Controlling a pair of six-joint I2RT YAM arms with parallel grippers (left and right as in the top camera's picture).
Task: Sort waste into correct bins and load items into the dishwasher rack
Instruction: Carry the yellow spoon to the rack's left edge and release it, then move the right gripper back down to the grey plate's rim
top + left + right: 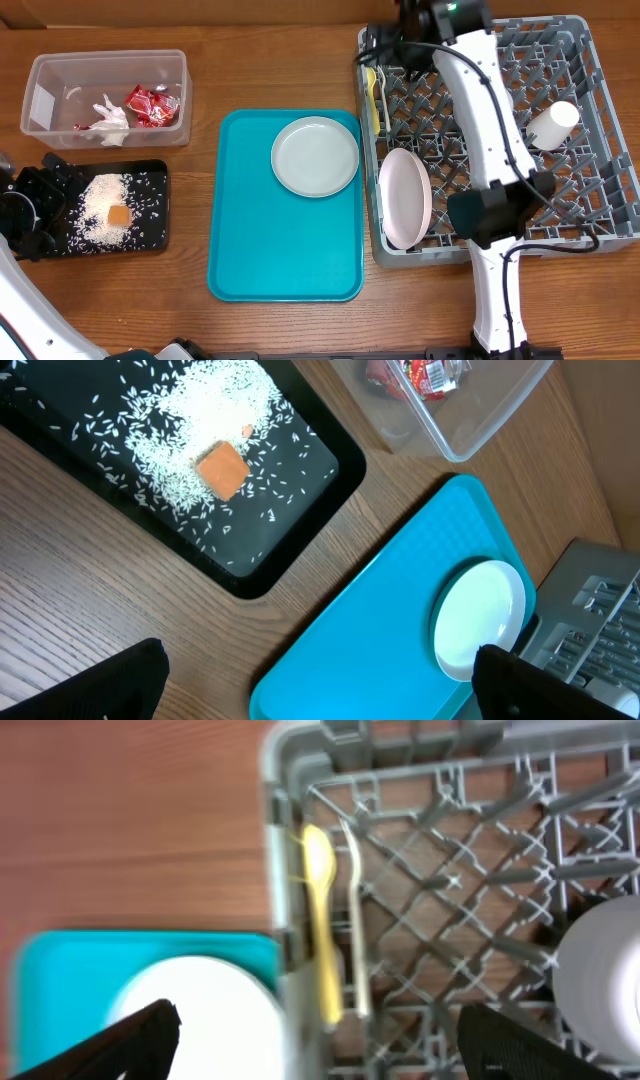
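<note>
Right arm reaches across the large square grey plastic grid rack [600,200] to its far-left corner. Right gripper [320,1045]: fingers spread wide with nothing between them, hanging over the pale yellow plastic spoon [320,885] and white plastic fork [354,920]. Both lie side by side inside the rack along its left wall, the spoon closer to the wall. The wrist view is blurred, so I cannot tell whether the two touch.

Pink round plate [405,198] stands on edge among the pegs at the rack's near-left. Small white cup [553,125] lies on its side toward the rack's right.

Teal rectangular serving tray [285,250] sits mid-table on the wooden table [270,60]. Grey round plate [315,156] lies flat in its far-right corner, just beside the rack.

Clear plastic rectangular tub [40,75], far left, holds the crinkled shiny red wrapper [150,105] and the crumpled white napkin [108,118], close together.

Shallow black rectangular tray [290,535], just near of the tub, holds the loose white rice grains [200,400] with the small orange food cube [222,468] on the heap.

Left gripper [320,685]: fingers wide apart and empty, at the black tray's left end.
</note>
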